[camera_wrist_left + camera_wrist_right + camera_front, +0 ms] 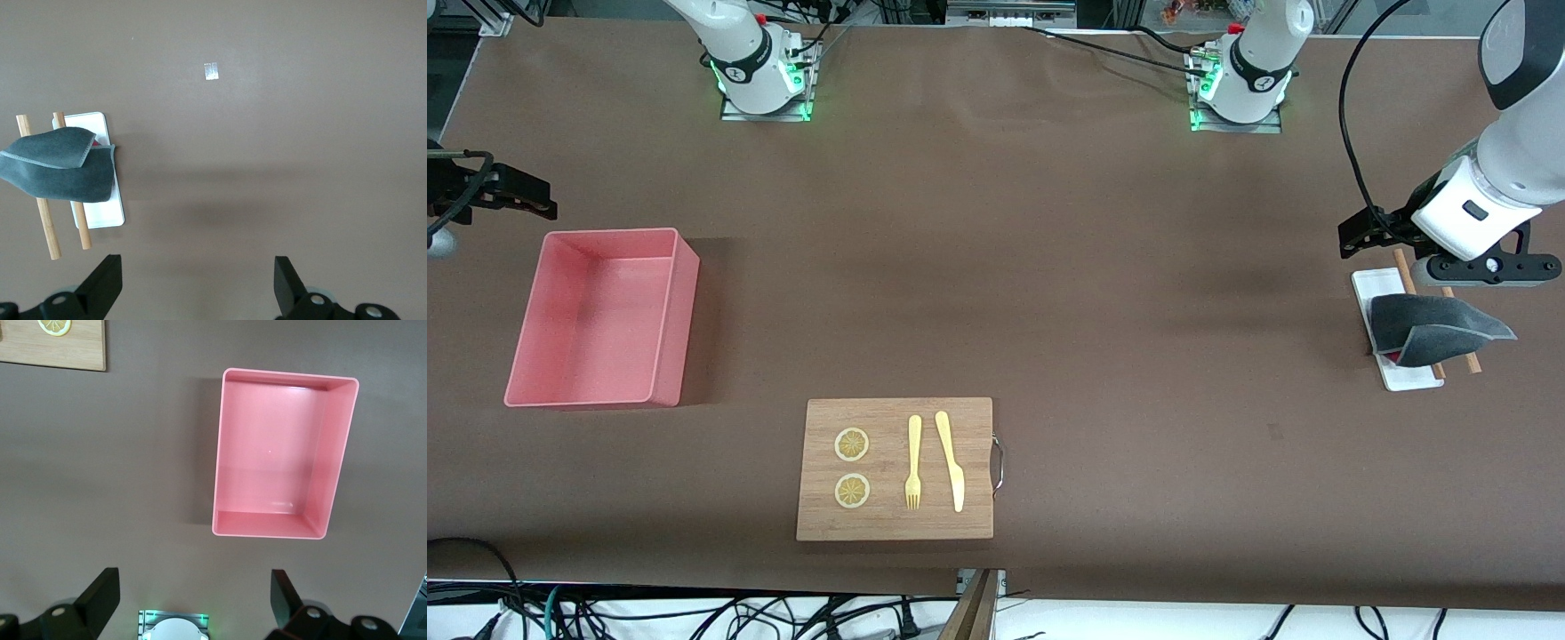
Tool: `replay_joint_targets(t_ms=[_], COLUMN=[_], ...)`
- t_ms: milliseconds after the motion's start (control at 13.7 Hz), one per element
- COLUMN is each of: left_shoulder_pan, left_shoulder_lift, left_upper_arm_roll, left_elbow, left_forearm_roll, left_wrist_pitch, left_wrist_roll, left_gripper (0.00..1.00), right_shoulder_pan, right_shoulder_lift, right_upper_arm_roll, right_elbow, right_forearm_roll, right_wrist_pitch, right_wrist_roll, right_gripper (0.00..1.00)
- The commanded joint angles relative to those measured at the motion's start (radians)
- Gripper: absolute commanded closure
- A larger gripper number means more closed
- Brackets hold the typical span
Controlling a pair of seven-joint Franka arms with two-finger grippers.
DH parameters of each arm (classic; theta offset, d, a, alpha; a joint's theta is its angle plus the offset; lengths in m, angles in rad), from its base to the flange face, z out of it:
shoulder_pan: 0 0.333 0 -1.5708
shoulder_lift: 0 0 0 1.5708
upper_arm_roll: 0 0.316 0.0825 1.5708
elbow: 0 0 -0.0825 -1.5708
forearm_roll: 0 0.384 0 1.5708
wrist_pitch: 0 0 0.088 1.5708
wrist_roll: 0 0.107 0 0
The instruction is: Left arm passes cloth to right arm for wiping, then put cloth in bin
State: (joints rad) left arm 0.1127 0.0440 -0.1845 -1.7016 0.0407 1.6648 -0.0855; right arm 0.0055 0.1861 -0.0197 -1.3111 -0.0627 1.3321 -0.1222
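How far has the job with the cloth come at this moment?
Nothing looks done yet. The cloth lies on the white tray and two wooden sticks at the left arm's end of the table. The left gripper hangs open near it, holding nothing. The right gripper waits open beside the bin, which holds nothing. Picking up, passing, wiping and binning are all left.

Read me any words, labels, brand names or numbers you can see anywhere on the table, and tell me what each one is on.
No readable text anywhere.
Cloth, pink bin, wooden board: no print or labels.
Small pale tag on the tabletop: shows no readable marks.
Dark bands on the arm bases: marks too small to read.
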Motion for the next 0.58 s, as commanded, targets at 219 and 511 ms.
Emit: replay_joint_targets(t_ms=[219,511], left_shoulder_pan=[0.004,0.002], left_shoulder_lift=[0.011,0.016], left_upper_arm_roll=[0.0,0.002], left_elbow=[0.036,0.056], left_forearm_roll=[-0.005,-0.002], left_wrist_pitch=[-0.007,-0.01], left_wrist_roll=[-0.005,-0.005], left_gripper=[0.0,0.0], right_shoulder_pan=[-0.002,-0.004], right_shoulder_lift=[0.003,0.003], right_upper_arm_roll=[-0.002,-0.003], right_elbow=[0.013,0.013], right_forearm_roll=[0.012,0.012], right_wrist_pitch=[-0.001,-0.001], right_wrist_roll=[-0.004,-0.005], right_gripper=[0.0,0.0])
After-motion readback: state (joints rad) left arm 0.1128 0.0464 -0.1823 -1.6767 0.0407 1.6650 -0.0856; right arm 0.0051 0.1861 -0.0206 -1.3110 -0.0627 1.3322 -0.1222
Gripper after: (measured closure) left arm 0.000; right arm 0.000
